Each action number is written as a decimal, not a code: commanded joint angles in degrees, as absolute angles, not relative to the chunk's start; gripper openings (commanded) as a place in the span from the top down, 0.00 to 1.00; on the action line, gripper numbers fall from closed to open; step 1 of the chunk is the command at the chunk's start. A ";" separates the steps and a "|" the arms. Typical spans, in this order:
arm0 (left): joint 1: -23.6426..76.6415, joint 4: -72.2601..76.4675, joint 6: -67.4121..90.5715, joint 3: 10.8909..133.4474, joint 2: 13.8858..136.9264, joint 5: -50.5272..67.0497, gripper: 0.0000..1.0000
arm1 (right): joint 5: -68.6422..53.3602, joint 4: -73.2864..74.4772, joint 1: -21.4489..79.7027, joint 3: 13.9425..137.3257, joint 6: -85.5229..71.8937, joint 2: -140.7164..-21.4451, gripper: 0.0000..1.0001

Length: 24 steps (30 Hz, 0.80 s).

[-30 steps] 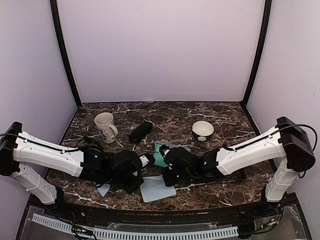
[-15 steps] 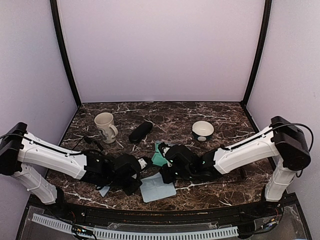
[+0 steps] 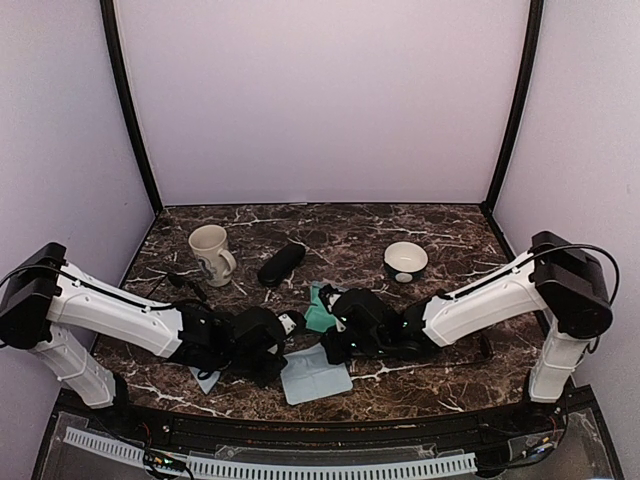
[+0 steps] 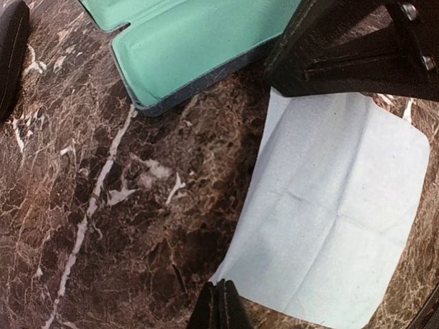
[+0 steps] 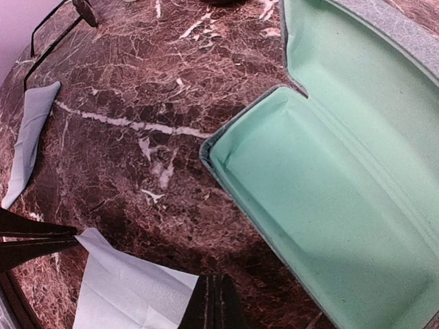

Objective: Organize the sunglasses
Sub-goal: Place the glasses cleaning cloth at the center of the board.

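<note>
sunglasses loose on the left of the table, both pincers shut on a pale cloth

a pair of sunglasses (image 3: 189, 286) lies flat on the dark marble table (image 3: 450, 225), toward its left edge and just in front of the cream mug (image 3: 208, 250). the right wrist view shows a dark lens and a thin arm (image 5: 82, 10). nothing holds them. near the middle of the table a case (image 5: 329, 205) lies open, its green lining up. a pale blue cloth (image 4: 343, 212) lies beside it toward the near edge. the left pincer (image 4: 221, 301) is closed on a corner of the cloth. the right pincer (image 5: 214, 301) is also closed, on another corner of the cloth. a black case (image 3: 281, 263) and a bowl (image 3: 406, 260) sit farther back.
</note>
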<state>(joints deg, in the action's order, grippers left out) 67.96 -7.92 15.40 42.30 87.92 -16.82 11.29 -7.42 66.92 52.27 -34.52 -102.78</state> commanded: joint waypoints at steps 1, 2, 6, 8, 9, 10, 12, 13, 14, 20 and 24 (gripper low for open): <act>66.24 -6.88 14.12 41.35 88.29 -16.67 1.00 | 10.81 -9.67 65.67 51.83 -34.05 -104.18 1.00; 65.85 -6.55 13.81 41.31 88.45 -16.23 1.00 | 10.34 -9.69 65.51 52.02 -33.97 -104.46 1.00; 65.15 -5.67 12.88 41.54 89.22 -15.14 1.00 | 9.85 -9.74 65.24 52.54 -33.80 -105.30 1.00; 65.05 -5.48 12.64 41.61 89.51 -14.88 1.00 | 9.82 -9.82 65.22 52.73 -33.74 -105.52 1.00; 64.96 -5.45 12.60 41.72 89.71 -14.84 1.00 | 9.72 -9.81 65.14 52.80 -33.75 -105.56 1.00; 64.89 -5.42 12.51 41.81 89.89 -14.65 1.00 | 9.75 -9.73 65.13 52.86 -33.67 -105.69 1.00; 64.86 -5.48 12.46 41.92 90.10 -14.53 1.00 | 9.76 -9.77 65.00 52.99 -33.62 -105.85 1.00; 64.80 -5.45 12.40 41.99 90.17 -14.53 1.00 | 9.68 -9.74 64.96 53.07 -33.61 -105.85 1.00; 64.78 -5.59 12.39 42.01 90.25 -14.51 1.00 | 9.67 -9.70 64.95 53.17 -33.62 -105.78 1.00; 64.47 -5.79 12.16 42.01 90.49 -14.49 1.00 | 9.59 -9.75 64.78 53.42 -33.58 -105.92 0.99; 64.34 -5.88 11.99 42.01 90.59 -14.38 1.00 | 9.56 -9.76 64.69 53.53 -33.55 -106.02 0.99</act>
<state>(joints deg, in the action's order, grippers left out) 64.77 -4.86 12.64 42.24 90.35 -14.37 9.19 -8.60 65.23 52.38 -34.26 -105.27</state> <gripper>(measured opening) 0.004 0.015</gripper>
